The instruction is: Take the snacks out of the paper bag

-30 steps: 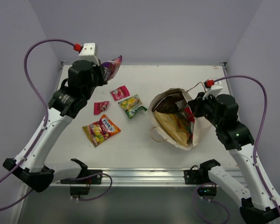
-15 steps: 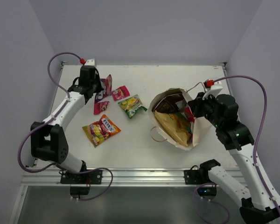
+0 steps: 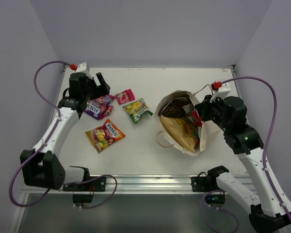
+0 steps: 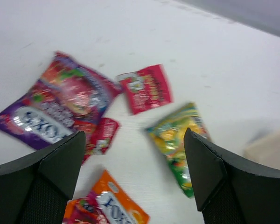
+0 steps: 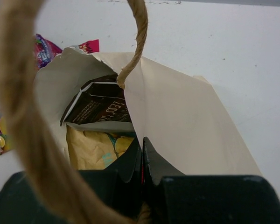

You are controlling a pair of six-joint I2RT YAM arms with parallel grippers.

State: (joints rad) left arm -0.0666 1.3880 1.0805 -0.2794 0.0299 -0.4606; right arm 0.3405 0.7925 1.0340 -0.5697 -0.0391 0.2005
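Five packets [image 3: 105, 135] lie on the counter [image 3: 150, 160], the purple packet [image 3: 98, 107] below the wide-open, empty left fingers [image 4: 37, 186]; right fingers [image 5: 128, 165] pinch the paper bag [image 3: 207, 137] rim; dark brown pouch [image 3: 177, 108] and tan pouch [image 3: 182, 130] are left inside.

The left wrist view is blurred but the FOX'S print on the purple and orange packets is readable. The orange packet [image 4: 107, 207] is cut off at 6 o'clock, the paper bag [image 4: 270, 149] at 3 o'clock. From the right wrist, the gripper hides most of the tan pouch [image 5: 91, 149] and the bag's wall part of the dark pouch [image 5: 100, 109].
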